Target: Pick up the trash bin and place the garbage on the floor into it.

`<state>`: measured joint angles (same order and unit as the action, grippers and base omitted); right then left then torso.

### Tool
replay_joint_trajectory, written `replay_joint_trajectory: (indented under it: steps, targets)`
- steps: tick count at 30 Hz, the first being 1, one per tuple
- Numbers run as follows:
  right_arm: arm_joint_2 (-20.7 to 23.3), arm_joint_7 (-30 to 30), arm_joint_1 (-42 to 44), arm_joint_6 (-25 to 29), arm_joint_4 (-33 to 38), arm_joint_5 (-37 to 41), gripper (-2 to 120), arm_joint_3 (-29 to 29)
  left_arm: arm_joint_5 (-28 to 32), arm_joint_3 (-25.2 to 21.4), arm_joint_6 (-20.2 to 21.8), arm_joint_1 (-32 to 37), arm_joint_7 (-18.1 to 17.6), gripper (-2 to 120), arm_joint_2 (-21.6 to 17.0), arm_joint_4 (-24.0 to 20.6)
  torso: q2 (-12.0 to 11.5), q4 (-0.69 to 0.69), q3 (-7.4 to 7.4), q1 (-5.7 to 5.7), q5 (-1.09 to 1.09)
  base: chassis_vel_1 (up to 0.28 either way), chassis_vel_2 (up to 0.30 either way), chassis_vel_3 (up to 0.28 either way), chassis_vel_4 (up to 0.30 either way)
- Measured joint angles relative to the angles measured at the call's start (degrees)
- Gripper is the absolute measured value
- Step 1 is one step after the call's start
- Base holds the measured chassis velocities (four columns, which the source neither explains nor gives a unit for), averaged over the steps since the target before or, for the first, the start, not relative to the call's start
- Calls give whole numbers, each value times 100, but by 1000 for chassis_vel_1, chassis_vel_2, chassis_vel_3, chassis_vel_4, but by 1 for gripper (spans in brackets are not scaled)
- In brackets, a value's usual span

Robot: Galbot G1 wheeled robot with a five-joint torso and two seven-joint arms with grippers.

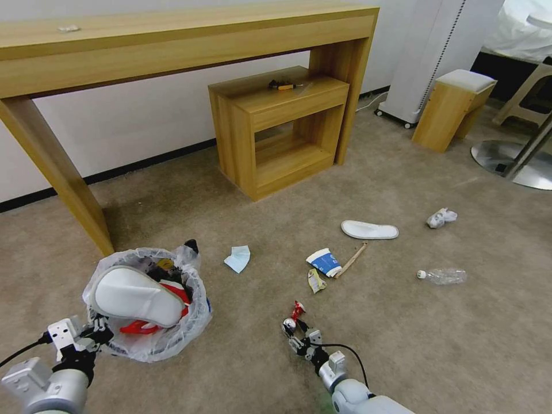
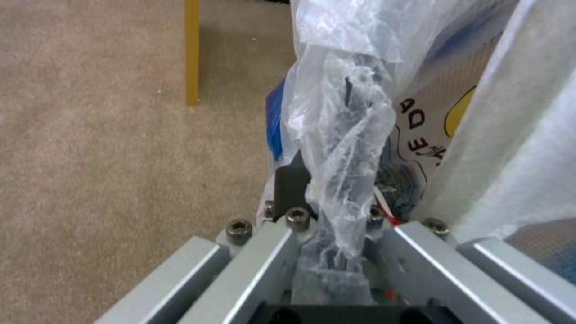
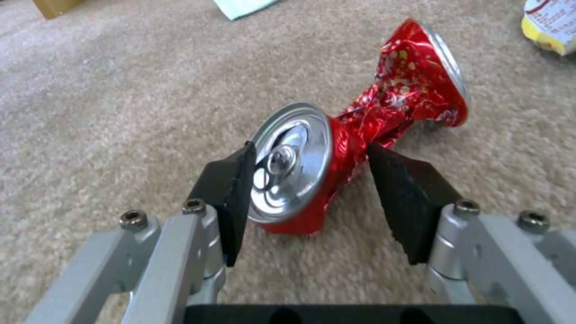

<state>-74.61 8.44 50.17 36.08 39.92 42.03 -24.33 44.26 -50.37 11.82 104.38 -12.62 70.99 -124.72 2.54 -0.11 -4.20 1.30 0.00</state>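
A robot looks down at a beige carpeted floor (image 1: 402,345) scattered with litter. Its right gripper (image 1: 294,330) is lowered to the carpet with its two black pads spread apart around a crushed red can (image 3: 360,148). In the right wrist view the can's silver lid end sits between the pads: one pad (image 3: 231,198) is at or just beside the lid, the other pad (image 3: 408,202) stands a little apart from the crumpled waist. The can's long axis runs away from the gripper at a slant, so the pads straddle only its near end. The carpet around the can is open; a yellow wrapper (image 1: 315,280) and a blue-white paper cup (image 1: 325,262) lie further out, well apart from the can. The left gripper (image 1: 95,336) is clamped on the rim of the trash bin (image 1: 172,339), pinching its crinkly plastic liner (image 2: 342,148). The bin sits to the left of the can, with bare carpet between them; it already holds a white slipper (image 1: 135,296) and red wrappers. Further off on the floor lie a pale tissue (image 1: 238,258), a wooden stick (image 1: 352,260), a second white slipper (image 1: 369,230), a clear bottle (image 1: 444,276) and a white wad (image 1: 441,217). Judging by this, closing on the can is the step in hand
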Motion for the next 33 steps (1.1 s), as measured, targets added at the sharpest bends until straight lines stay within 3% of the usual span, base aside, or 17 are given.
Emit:
replay_joint_trajectory:
  steps: [9, 12, 22, 33]
  targets:
    - [19, 16, 22, 38, -25, -49, 47, 51, 11, 47, -2, -81, 11, 0, -23, 56, 0, 0, 0, 0, 0, 0, 0, 0, 0]
    - [60, 15, 41, 40, 50, -48, 36, 59, 28, 43, 24, -86, -21, 0, -62, 125, 0, 0, 0, 0, 0, 0, 0, 0, 0]
    - [126, 19, 121, 40, 250, -43, 15, 91, 59, 25, 28, -115, -27, 0, -110, 153, 0, 0, 0, 0, 0, 0, 0, 0, 0]
    - [203, 21, 161, 47, 369, -67, 14, 101, 55, 25, 30, -91, -27, 0, -92, 156, 0, 0, 0, 0, 0, 0, 0, 0, 0]
